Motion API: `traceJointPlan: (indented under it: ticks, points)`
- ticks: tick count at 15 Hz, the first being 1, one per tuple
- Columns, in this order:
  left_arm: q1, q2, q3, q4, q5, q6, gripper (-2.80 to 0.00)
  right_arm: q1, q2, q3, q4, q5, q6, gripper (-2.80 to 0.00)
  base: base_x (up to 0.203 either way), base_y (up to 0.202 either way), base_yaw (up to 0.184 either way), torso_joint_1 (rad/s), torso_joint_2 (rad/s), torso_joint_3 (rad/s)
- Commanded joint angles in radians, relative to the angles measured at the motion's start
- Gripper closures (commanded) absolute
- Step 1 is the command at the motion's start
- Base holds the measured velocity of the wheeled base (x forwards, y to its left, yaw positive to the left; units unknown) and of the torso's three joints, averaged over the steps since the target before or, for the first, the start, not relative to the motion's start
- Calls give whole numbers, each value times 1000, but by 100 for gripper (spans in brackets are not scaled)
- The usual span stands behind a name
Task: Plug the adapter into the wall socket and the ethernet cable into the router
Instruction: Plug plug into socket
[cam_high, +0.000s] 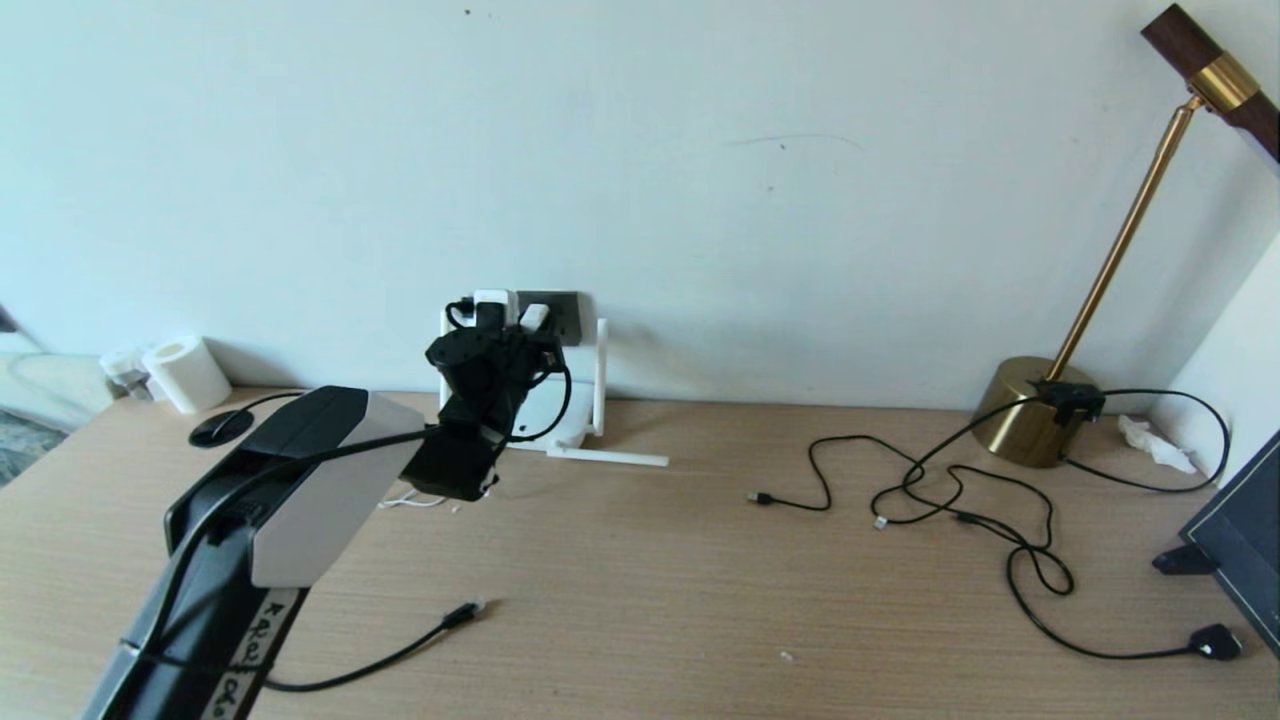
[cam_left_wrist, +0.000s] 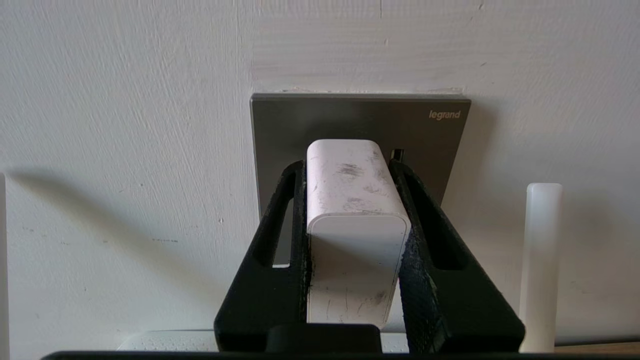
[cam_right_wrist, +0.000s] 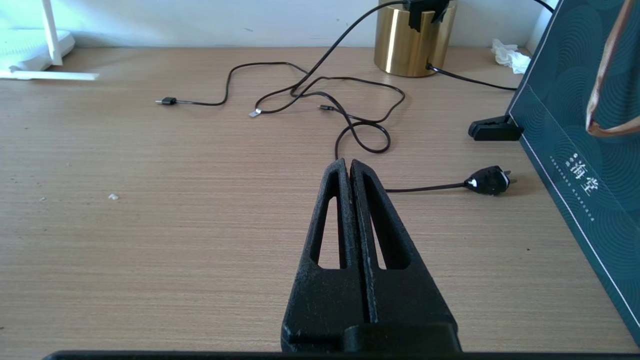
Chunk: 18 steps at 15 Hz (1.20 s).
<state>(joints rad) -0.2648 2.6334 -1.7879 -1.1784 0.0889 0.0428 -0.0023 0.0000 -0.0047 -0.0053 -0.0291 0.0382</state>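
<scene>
Left wrist view: left gripper (cam_left_wrist: 356, 210) clamping adapter (cam_left_wrist: 356, 220), pressing at wall socket (cam_left_wrist: 360, 117); seating unclear. Ethernet cable (cam_high: 465, 613) lying unplugged. Right gripper (cam_right_wrist: 350, 167) idling, fingers together.

Scuffed matt white plastic adapter (cam_left_wrist: 356, 220) against a smooth, satin dark grey wall socket (cam_left_wrist: 360, 122) plate. Rough, grainy black gripper fingers (cam_left_wrist: 425, 250). Matt wood-grain desk (cam_right_wrist: 175, 210); shiny brass lamp base (cam_right_wrist: 412, 40).
</scene>
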Motion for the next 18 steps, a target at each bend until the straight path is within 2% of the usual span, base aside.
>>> traceJointPlan:
  ticks: [1, 5, 18]
  points:
    - [0, 12, -16, -2, 12, 0, 0, 1, 2, 0, -1, 0, 0, 0, 0, 0, 0, 0, 0, 0]
    - [1, 15, -24, 5, 33, 0, 0, 0, 1, 0, -1, 0, 0, 0, 0, 0, 0, 0, 0, 0]
    - [-1, 27, -19, 5, 28, -1, 0, 1, 2, 0, -1, 0, 0, 0, 0, 0, 0, 0, 0, 0]
